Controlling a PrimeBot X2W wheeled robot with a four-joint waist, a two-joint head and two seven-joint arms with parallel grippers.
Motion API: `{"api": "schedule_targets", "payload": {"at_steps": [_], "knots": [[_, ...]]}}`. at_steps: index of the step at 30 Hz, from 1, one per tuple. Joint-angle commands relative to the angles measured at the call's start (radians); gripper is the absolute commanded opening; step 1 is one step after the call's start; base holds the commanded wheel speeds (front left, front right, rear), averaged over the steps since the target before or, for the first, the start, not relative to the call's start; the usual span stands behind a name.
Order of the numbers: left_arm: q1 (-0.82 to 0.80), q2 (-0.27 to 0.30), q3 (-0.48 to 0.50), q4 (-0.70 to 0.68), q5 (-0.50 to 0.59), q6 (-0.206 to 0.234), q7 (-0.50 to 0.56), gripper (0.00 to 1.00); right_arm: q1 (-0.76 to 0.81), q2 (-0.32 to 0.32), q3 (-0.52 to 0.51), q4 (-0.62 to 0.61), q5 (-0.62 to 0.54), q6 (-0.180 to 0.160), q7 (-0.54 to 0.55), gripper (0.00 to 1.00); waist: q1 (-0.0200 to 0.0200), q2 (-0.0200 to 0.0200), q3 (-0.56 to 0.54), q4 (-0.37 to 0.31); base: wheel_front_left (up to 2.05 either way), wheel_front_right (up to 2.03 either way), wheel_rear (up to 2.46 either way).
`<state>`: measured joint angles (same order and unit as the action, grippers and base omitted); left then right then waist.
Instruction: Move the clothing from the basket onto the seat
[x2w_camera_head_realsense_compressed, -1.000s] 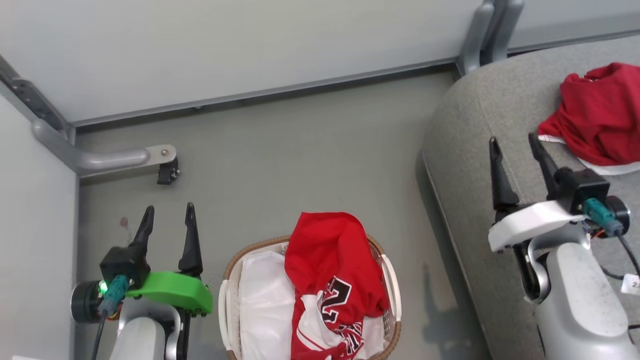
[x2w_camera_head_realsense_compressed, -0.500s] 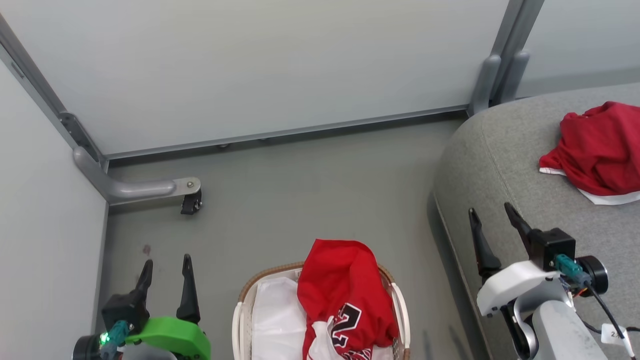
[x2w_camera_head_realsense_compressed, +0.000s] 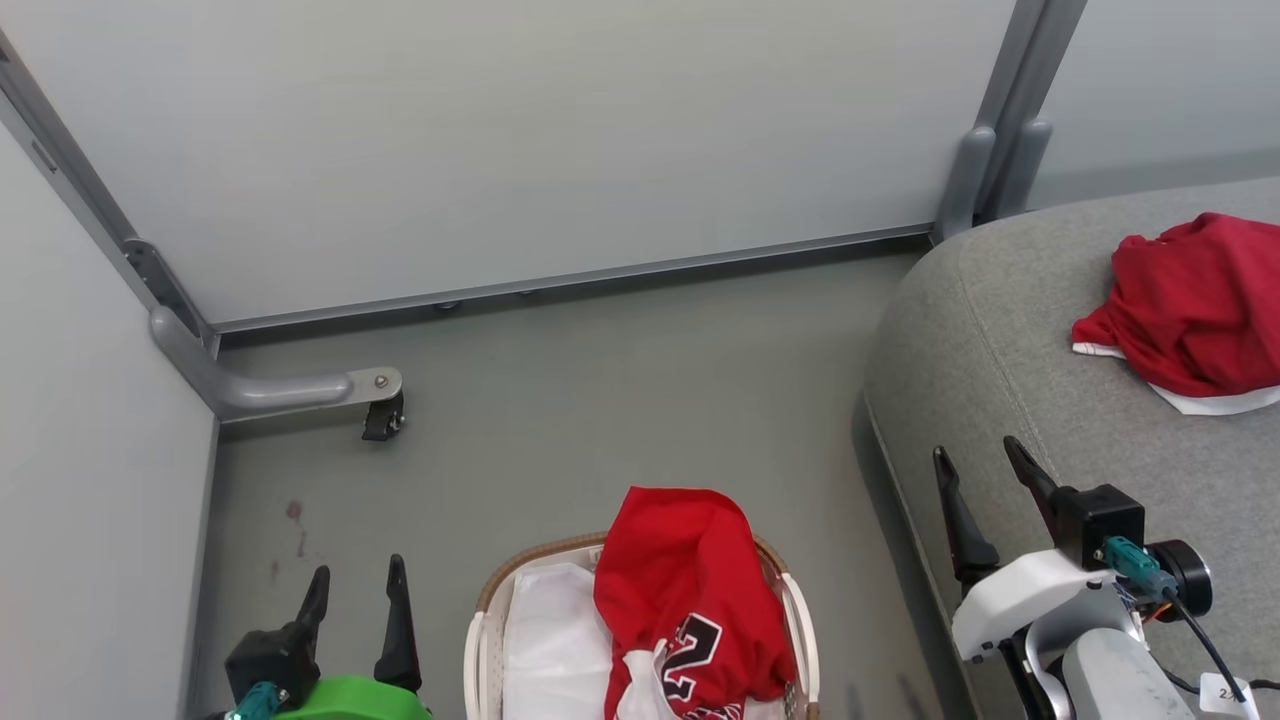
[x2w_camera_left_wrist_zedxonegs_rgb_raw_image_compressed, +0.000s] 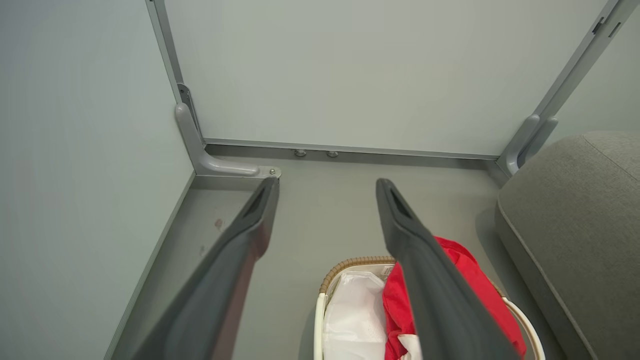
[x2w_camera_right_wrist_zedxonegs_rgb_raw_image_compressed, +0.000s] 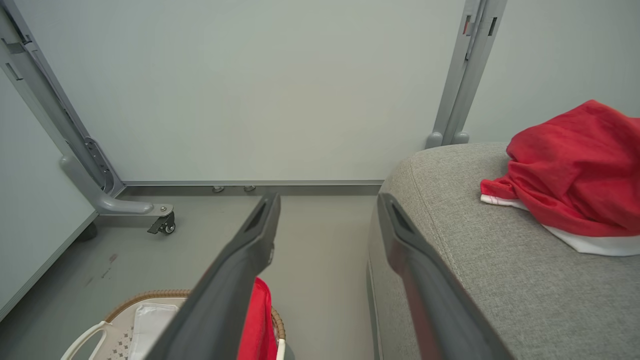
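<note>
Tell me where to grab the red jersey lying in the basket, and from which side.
Pinch the raised hump of the red jersey at the far rim of the basket, coming straight down from above: there the fabric bunches high, clear of the white liner beside it.

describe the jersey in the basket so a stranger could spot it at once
Left of the big grey seat stands an oval white basket with a brown rim. The jersey is the red heap in its right half, beside a white liner. Unlike the other jersey on the seat, it shows a black-and-white number.
</note>
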<state>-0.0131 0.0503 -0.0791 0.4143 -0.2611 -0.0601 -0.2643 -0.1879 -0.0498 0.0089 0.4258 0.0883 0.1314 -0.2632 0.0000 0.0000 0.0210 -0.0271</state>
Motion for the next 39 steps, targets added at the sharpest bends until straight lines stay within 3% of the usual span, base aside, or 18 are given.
{"api": "schedule_targets", "payload": {"at_steps": [1,16,29,39], "knots": [[-0.011,0.001,-0.013,0.001,-0.01,0.002,0.0,1.0,-0.008,-0.003,0.002,-0.008,0.003,-0.001,-0.002,1.0,0.0,0.0,0.016,-0.006,0.0,0.0,0.0],[-0.265,0.002,-0.199,0.11,-0.057,-0.051,0.0,1.0,-0.221,-0.003,0.068,-0.114,0.028,-0.001,-0.002,1.0,0.0,0.0,0.297,-0.106,0.0,0.0,0.0],[-0.554,0.004,-0.397,0.349,-0.1,-0.07,0.0,1.0,-0.398,-0.002,0.135,-0.208,0.067,-0.001,-0.002,1.0,0.0,0.0,0.542,-0.215,0.0,0.0,0.0],[-0.662,0.004,-0.568,0.501,-0.166,-0.071,0.0,1.0,-0.465,-0.002,0.176,-0.246,0.092,-0.001,-0.002,1.0,0.0,0.0,0.656,-0.267,0.0,0.0,0.0]]}}
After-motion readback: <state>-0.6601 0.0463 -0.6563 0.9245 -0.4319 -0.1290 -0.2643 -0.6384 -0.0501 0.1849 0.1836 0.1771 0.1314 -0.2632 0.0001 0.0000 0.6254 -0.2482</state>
